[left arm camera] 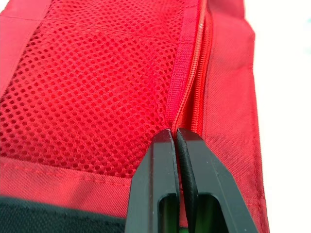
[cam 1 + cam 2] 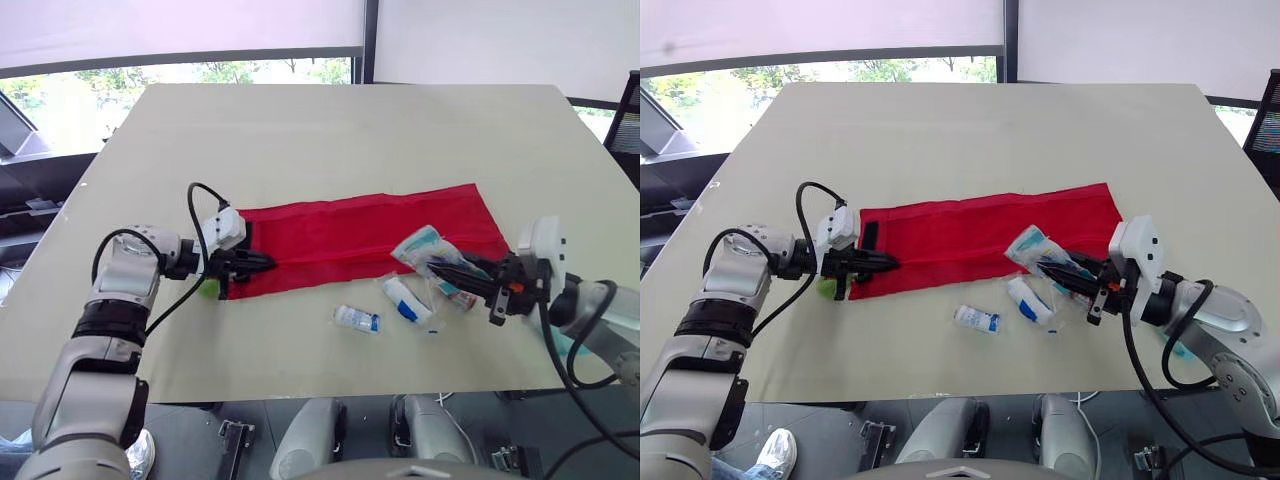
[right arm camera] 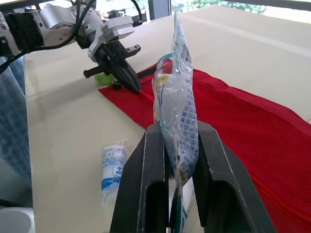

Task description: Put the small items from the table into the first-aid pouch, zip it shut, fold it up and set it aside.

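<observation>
Beige table (image 2: 300, 130) by bright windows carries the red first-aid pouch (image 2: 360, 235), lying flat with its long axis running left to right and its zipper lengthwise. The left gripper (image 2: 262, 262) is pinched tight on the zipper edge at the pouch's left end. The right gripper (image 2: 450, 270), at the right end, is clamped on a clear packet (image 2: 425, 245), so that arm looks best placed to load. A bandage roll (image 2: 357, 319) and a white tube (image 2: 407, 300) lie just in front of the pouch.
</observation>
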{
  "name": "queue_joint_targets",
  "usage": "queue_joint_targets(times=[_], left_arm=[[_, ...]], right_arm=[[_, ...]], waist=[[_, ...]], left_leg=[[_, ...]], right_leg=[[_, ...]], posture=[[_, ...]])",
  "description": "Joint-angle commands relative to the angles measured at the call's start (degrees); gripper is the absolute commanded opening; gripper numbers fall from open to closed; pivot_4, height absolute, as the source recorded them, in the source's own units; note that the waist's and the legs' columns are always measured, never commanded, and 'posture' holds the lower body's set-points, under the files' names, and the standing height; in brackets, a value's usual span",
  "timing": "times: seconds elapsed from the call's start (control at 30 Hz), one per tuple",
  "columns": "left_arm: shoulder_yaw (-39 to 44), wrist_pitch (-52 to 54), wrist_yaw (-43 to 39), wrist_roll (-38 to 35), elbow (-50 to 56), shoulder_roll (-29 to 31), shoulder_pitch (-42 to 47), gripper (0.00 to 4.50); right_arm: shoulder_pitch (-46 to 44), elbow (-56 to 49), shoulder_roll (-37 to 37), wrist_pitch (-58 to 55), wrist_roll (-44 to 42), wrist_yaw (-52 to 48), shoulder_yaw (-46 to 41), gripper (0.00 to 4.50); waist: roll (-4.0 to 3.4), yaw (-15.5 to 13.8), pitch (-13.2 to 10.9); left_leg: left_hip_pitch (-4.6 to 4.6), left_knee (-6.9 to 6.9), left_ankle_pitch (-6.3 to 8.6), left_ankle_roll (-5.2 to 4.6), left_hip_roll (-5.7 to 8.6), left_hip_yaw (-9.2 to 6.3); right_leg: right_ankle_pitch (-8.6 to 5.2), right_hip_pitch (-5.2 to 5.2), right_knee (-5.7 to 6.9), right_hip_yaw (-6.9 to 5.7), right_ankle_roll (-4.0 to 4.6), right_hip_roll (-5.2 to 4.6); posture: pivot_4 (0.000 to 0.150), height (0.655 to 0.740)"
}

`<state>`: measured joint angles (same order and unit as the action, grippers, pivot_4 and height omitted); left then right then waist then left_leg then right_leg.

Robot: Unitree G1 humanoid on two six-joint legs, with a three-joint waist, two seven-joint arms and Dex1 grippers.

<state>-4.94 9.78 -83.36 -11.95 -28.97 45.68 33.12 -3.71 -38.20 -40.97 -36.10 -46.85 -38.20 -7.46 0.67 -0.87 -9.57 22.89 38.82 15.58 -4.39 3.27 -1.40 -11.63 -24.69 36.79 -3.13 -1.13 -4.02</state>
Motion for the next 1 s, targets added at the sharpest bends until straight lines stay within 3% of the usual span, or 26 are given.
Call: queue_joint_targets(times=[0.03,0.27,0.6,1.0], left_arm=[[3.65,6.81,1.25,-4.99,7.99,0.10,-0.92,0.13],[6.97,17.85,11.56,-10.42,19.57,-5.71,-4.78,0.13],[5.30,20.87,23.99,-10.53,27.70,-15.00,-7.05,0.13],[3.80,20.90,28.43,-11.26,31.73,-19.98,-7.79,0.13]], right_arm=[[-1.72,-3.25,4.06,-6.04,-6.01,8.05,2.78,0.11],[-5.05,-1.55,11.15,-13.54,-10.42,17.65,7.76,0.11],[-14.01,10.03,23.67,-25.29,-34.47,45.94,8.53,0.11],[-16.78,20.05,29.37,-23.99,-43.70,64.07,10.20,0.11]], waist=[[0.02,0.04,0.01],[0.01,0.04,0.00],[0.01,0.02,0.02],[0.00,0.14,0.02]], left_leg=[[0.00,0.01,0.00,0.00,-0.01,-0.01],[0.02,0.06,0.00,0.01,0.02,-0.01],[-0.03,0.06,-0.03,0.06,0.03,-0.02],[-0.03,0.06,-0.04,0.06,0.06,0.03]], right_leg=[[0.00,0.00,0.01,0.00,0.00,0.00],[0.00,0.00,0.01,0.05,0.01,-0.03],[0.01,0.00,0.08,0.07,0.03,-0.01],[0.01,-0.02,0.13,0.12,0.03,0.05]], posture=[[0.150,0.7395],[0.150,0.7395],[0.150,0.7395],[0.150,0.7395]])
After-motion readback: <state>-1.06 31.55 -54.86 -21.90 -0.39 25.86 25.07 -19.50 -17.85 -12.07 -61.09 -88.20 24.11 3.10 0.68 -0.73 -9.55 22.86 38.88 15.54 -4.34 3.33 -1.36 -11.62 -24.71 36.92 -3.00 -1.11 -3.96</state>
